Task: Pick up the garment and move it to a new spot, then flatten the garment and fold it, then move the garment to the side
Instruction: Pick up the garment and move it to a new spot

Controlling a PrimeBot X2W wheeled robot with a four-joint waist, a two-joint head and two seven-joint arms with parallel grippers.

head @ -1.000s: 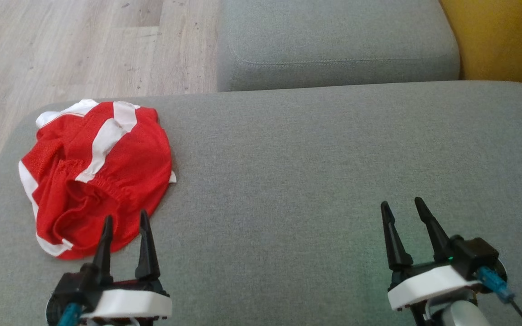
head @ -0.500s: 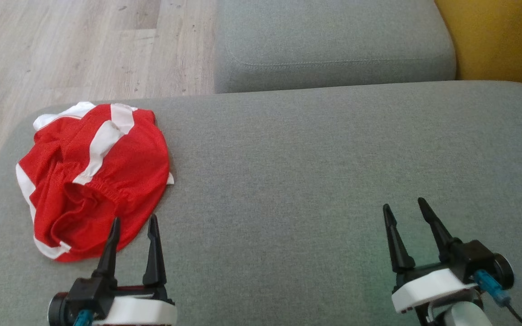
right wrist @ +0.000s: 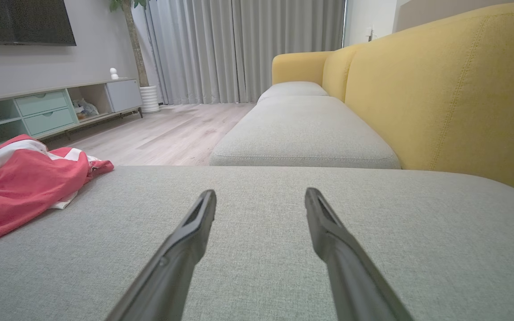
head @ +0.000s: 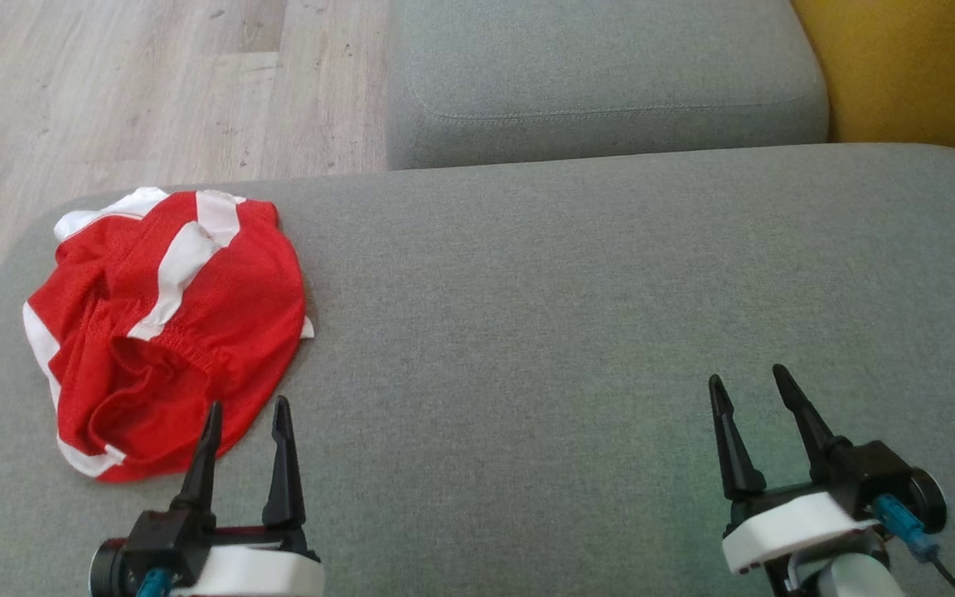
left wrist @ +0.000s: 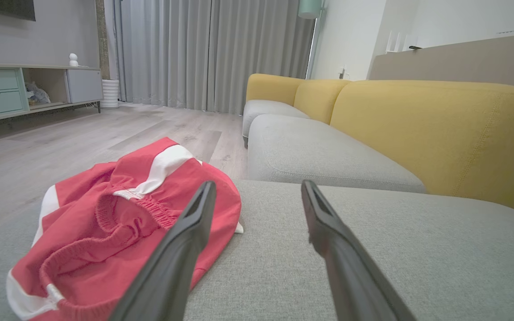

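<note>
Nudged left gripper (head: 247, 404) slightly rightward since a second ago; left garment (head: 220, 290) itself unmoved, with only the camera drifting. Lies crumpled near the left corner of the grey cushion (head: 569, 332). Looks light, limp, thin mesh, probably slippery; best pinched at the gathered waistband (head: 187, 347) or along a white stripe (head: 179, 265). Bears no readable brand or writing. Both tools splayed wide, gripping nothing: left at the near hem, contact unclear; right gripper (head: 748, 373) well apart over bare cushion.
</note>
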